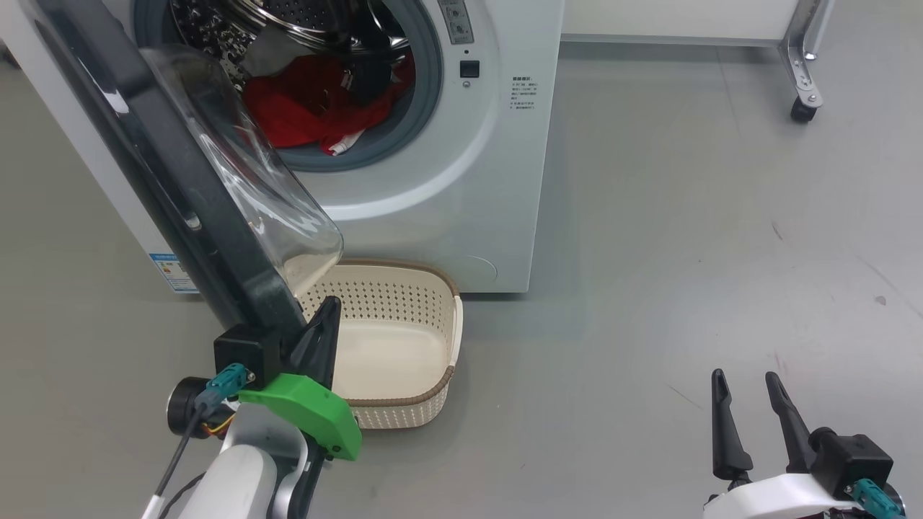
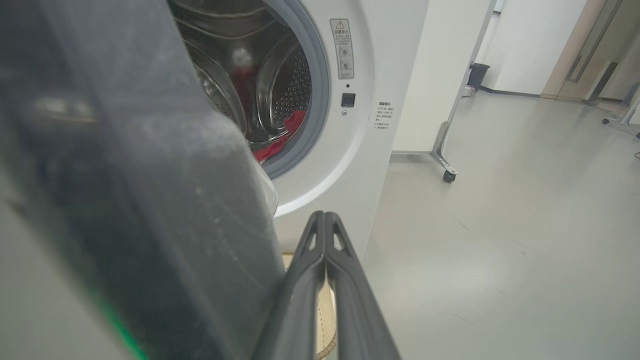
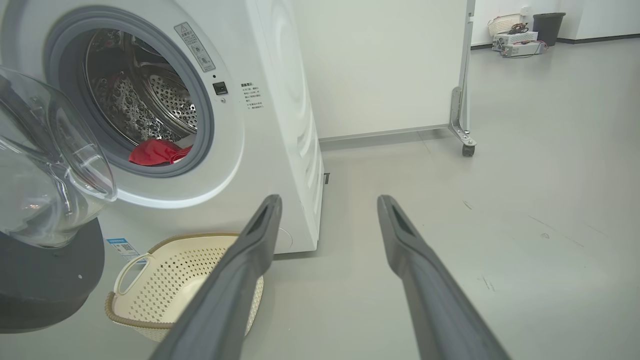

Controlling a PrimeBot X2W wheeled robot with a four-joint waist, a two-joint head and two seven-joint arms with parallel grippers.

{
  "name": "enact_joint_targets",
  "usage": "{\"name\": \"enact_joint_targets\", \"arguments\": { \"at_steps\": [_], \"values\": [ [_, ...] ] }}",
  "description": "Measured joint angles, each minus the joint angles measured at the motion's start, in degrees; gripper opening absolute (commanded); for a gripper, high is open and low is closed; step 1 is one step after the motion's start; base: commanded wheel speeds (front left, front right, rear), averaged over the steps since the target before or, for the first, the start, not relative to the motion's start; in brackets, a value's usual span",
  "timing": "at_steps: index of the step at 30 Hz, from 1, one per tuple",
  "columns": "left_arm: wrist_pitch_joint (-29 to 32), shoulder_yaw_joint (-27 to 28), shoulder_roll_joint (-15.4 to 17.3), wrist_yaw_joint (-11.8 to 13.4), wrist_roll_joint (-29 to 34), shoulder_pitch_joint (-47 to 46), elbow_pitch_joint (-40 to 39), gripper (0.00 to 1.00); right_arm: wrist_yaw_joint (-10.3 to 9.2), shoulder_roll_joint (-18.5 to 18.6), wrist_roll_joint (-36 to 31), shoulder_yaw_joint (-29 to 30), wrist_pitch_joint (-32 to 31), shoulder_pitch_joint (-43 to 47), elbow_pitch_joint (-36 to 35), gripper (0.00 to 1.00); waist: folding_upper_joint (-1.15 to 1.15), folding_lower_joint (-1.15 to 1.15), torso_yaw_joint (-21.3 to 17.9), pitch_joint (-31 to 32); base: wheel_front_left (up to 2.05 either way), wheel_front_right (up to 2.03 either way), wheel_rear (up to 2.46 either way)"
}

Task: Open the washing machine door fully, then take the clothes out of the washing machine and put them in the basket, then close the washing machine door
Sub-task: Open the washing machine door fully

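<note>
Now the washing machine door (image 1: 166,180) stands open, swung out toward the robot's left. Its black rim runs slanted down the head view, and its glass bowl (image 1: 252,187) bulges toward the opening. The washing machine (image 1: 461,202) is white and stands on the grey floor (image 1: 685,252). A small blue sticker (image 1: 173,270) sits low on its front.

Inside the steel drum (image 1: 288,21), the red clothes (image 1: 310,108) lie in a heap at the bottom. One white-trimmed fold hangs over the grey gasket (image 1: 425,94) at the lower edge of the opening. In the right wrist view the clothes (image 3: 157,152) show as a red lump low in the drum.

The basket (image 1: 404,339) stands on the floor just in front of the machine, partly under the glass bowl of the open door.

The left end effector (image 1: 332,306) has its two dark fingers pressed together, with nothing between them. It points upward just beside the lower end of the door rim, on the side that faces the basket. In the left wrist view, the left end effector (image 2: 324,216) is right next to the blurred dark door (image 2: 125,175). I cannot tell if it really touches it.

The right end effector (image 1: 745,378) is low at the right, well apart from the machine, with its fingers spread and holding nothing. A wheeled white panel (image 1: 800,72) stands behind, to the right of the machine.
</note>
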State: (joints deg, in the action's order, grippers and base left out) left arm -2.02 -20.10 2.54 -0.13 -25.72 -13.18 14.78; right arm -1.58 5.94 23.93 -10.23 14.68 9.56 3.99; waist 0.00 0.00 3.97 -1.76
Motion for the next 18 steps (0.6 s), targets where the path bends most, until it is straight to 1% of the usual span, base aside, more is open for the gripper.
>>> {"name": "enact_joint_targets", "arguments": {
  "at_steps": [1, 8, 13, 18],
  "values": [
    [0.01, 0.04, 0.0, 0.36, 0.0, 0.0, 0.29, 0.0, 0.01, -0.08, -0.02, 0.02, 0.0, -0.01, 0.01, 1.0, 0.0, 0.0, -0.01, -0.04, 0.0, 0.0, 0.0],
    [-0.08, 0.1, -0.23, 0.86, -0.43, -0.07, 1.64, 0.0, 0.25, -0.18, -0.15, 1.1, 0.0, -0.02, 0.03, 1.0, 0.0, 0.0, 0.29, -0.22, 0.0, 0.0, 0.0],
    [-0.59, -0.34, -0.45, 0.86, -0.43, -0.11, 2.41, 0.0, 0.27, -0.21, -0.15, 1.63, 0.0, -0.02, 0.04, 1.0, 0.0, 0.0, 1.3, -0.19, 0.0, 0.0, 0.0],
    [-1.15, -0.58, -0.88, 0.85, -0.82, -0.13, 3.31, 0.0, 0.44, -0.38, -0.2, 1.89, 0.0, 0.01, 0.04, 1.0, 0.0, 0.0, 3.13, -0.01, 0.0, 0.0, 0.0]
  ]
}}
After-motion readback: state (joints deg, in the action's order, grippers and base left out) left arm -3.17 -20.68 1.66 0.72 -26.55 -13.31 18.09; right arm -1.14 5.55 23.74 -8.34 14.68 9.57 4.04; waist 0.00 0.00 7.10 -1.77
